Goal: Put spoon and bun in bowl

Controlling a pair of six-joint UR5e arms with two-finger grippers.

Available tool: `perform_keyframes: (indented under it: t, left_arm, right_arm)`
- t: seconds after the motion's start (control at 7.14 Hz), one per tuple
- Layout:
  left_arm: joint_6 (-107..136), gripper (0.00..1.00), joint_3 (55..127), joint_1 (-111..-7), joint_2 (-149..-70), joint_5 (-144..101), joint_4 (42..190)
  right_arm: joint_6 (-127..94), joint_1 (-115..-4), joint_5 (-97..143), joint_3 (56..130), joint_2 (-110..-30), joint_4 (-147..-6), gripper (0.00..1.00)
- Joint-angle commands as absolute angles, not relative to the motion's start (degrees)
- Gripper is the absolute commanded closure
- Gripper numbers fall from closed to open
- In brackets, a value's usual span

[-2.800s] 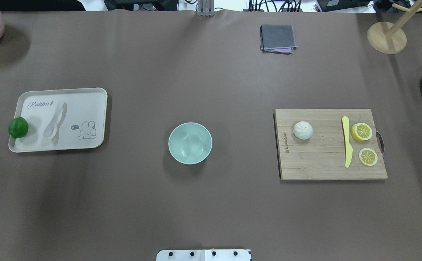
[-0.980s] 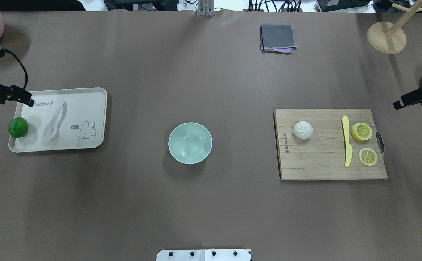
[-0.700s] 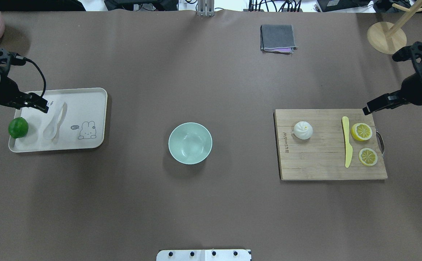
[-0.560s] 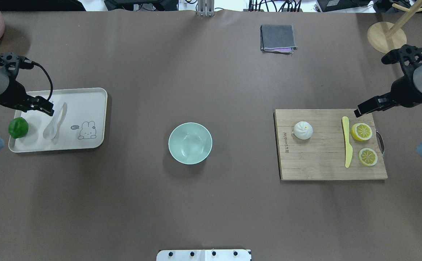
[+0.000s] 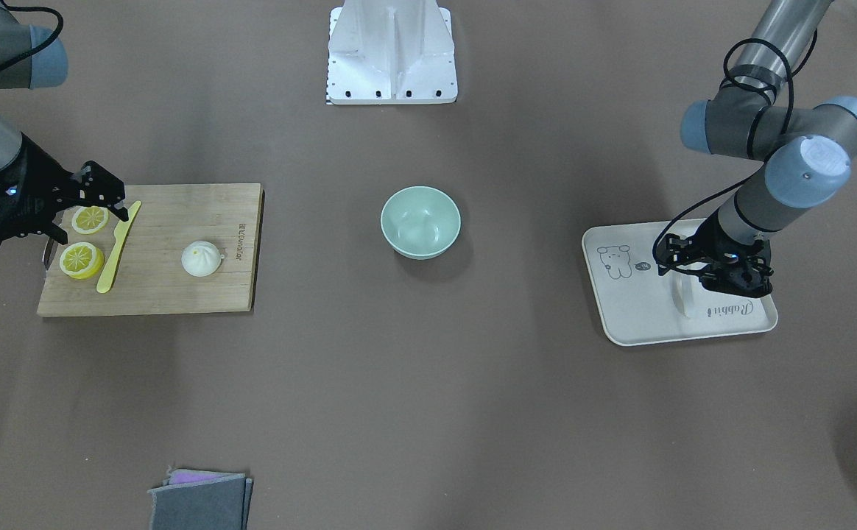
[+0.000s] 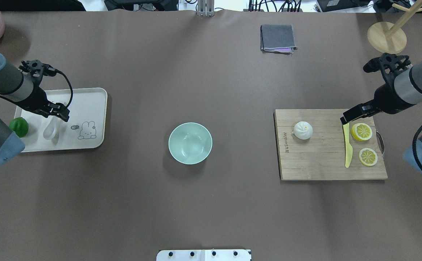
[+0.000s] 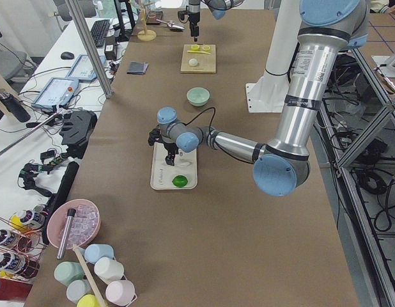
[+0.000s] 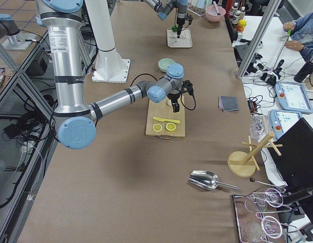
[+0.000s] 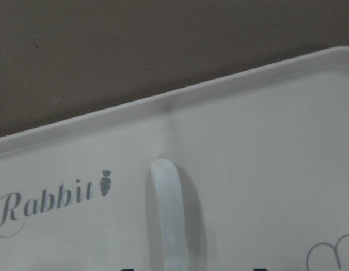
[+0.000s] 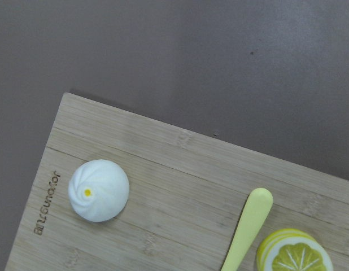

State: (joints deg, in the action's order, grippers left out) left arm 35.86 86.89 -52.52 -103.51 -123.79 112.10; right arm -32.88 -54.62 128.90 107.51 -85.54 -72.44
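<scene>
Both arms have pushed further inward over the brown table (image 6: 211, 203) since 0.6 s ago: the left arm (image 6: 4, 79), entering at the left edge of the overhead view, has carried the left gripper (image 6: 65, 116) rightward onto the spoon's handle, and the right arm (image 6: 414, 83), entering at the right edge, has brought the right gripper (image 6: 344, 120) from the board's upper right corner to the top end of the yellow knife (image 6: 347, 152). Nothing else on the table has shifted. At centre right lies the wooden cutting board (image 6: 319, 163), and at centre left the cream tray (image 6: 87, 105) printed with a rabbit. Between them, in the middle of the frame and well apart from both, stands the mint-green bowl (image 6: 176, 145), holding nothing. A folded grey cloth (image 6: 277, 37) sits near the upper edge. The bun (image 6: 302, 130) rests upright on the board's left part, apart from the knife, with 2 lemon slices (image 6: 361, 131) at the board's right end. The spoon (image 6: 50, 131) lies in the tray's left half, its scoop showing just right of a green lime (image 6: 18, 126) and its handle hidden under the claw. In the left wrist view 2 dark fingertips peek in at the bottom edge on either side of the handle, so that claw is spread; whether it touches the spoon I cannot tell. The right claw is spread wide.
</scene>
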Motion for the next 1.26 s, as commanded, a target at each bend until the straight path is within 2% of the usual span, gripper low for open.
perform_keyframes:
  t: [0.0, 0.14, 0.28, 0.7, 1.12]
  left_arm:
    - [35.60, 0.55, 85.78, -52.12, -103.97, -121.03, 111.97]
    - [35.60, 0.88, 85.87, -52.12, -103.97, -121.11, 111.89]
    - [35.68, 1.00, 86.04, -52.12, -104.76, -121.46, 111.62]
    - [39.43, 1.00, 89.45, -52.12, -108.44, -125.74, 111.27]
    - [57.45, 1.00, 89.39, -44.50, -121.43, -125.69, 111.27]
  right_arm:
    - [-32.87, -54.32, 129.02, 107.40, -85.08, -72.51, 0.02]
    - [-32.87, -54.32, 129.28, 107.58, -85.08, -72.51, 0.02]
    - [-32.87, -54.32, 129.29, 107.58, -85.08, -72.51, 0.02]
    - [-36.01, -53.88, 128.68, 107.23, -83.42, -72.51, 0.03]
    - [-45.69, -46.42, 120.69, 106.44, -79.72, -72.51, 0.03]
